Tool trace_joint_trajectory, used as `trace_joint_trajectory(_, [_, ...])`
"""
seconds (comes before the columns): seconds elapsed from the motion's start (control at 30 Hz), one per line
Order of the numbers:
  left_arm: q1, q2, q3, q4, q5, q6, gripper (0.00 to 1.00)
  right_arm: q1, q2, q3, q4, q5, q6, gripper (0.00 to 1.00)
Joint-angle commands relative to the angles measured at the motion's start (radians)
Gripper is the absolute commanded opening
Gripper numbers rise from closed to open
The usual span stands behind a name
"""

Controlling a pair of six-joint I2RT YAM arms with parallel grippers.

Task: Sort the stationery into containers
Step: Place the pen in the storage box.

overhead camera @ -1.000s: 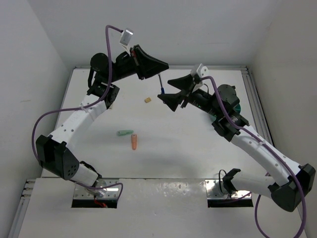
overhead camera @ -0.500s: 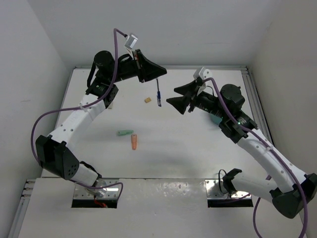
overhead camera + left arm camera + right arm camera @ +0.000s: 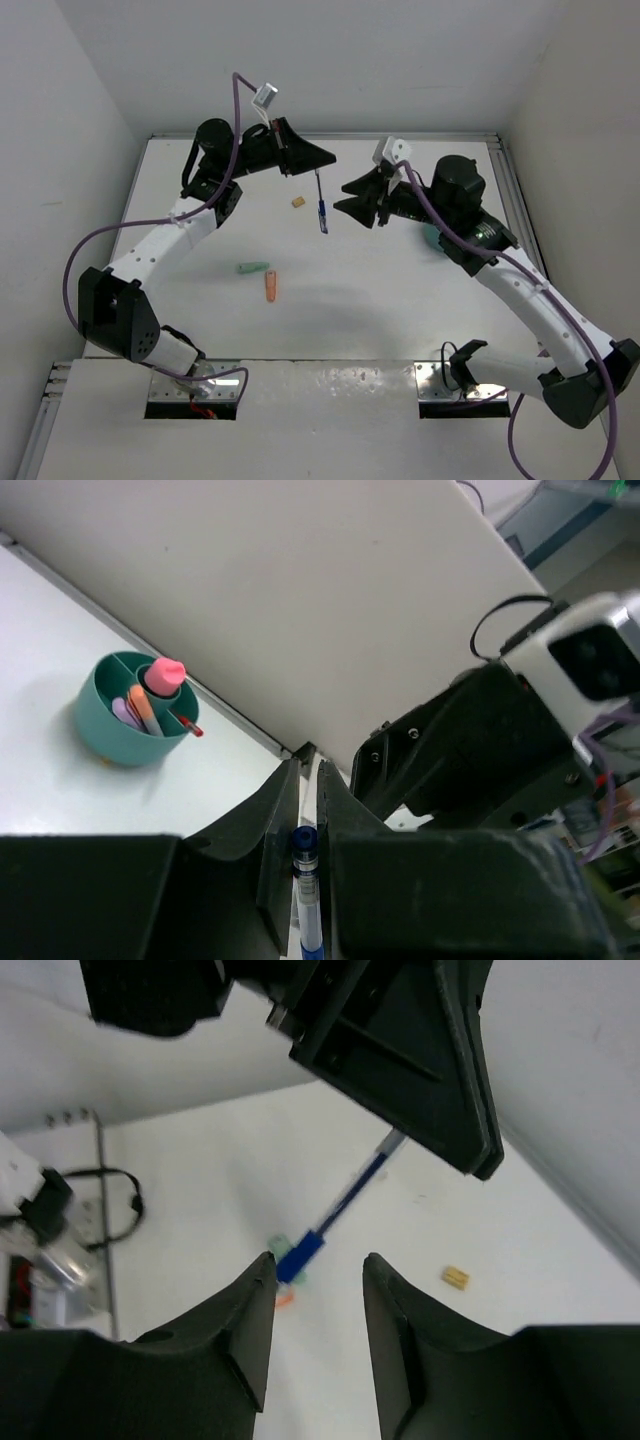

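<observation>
Top view: left pincer (image 3: 322, 160) is pinching the dark-blue pen (image 3: 320, 208), which is dangling right below it; right pincer (image 3: 341, 197) is hovering half open and empty beside the pen's lower end. Left wrist: teal cup (image 3: 100, 730) is sitting far off the pincer's left. Right wrist: pen is hanging just ahead of the pincer.

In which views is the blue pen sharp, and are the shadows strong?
Top external view: soft even light, faint shadow on the table, blue pen small but sharp. Left wrist view: teal cup sharp, pen near the lens fairly sharp. Right wrist view: pen fairly clear, right gripper nearly black, no detail.
</observation>
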Motion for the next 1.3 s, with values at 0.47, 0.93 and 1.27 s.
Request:
trace_joint_trajectory(0.47, [0.027,0.019,-0.133,-0.12,-0.012,-0.365,0.0,0.125,-0.27,-0.469,0.19,-0.089,-1.195,0.64])
trace_joint_trajectory(0.93, [-0.004,0.019,-0.202,-0.095,0.008,-0.395,0.0,0.264,-0.184,-0.583,0.538,0.06,-1.31,0.69])
trace_joint_trajectory(1.27, [-0.034,0.026,-0.216,-0.08,0.011,-0.379,0.0,0.261,-0.165,-0.519,0.408,-0.076,-1.392,0.43])
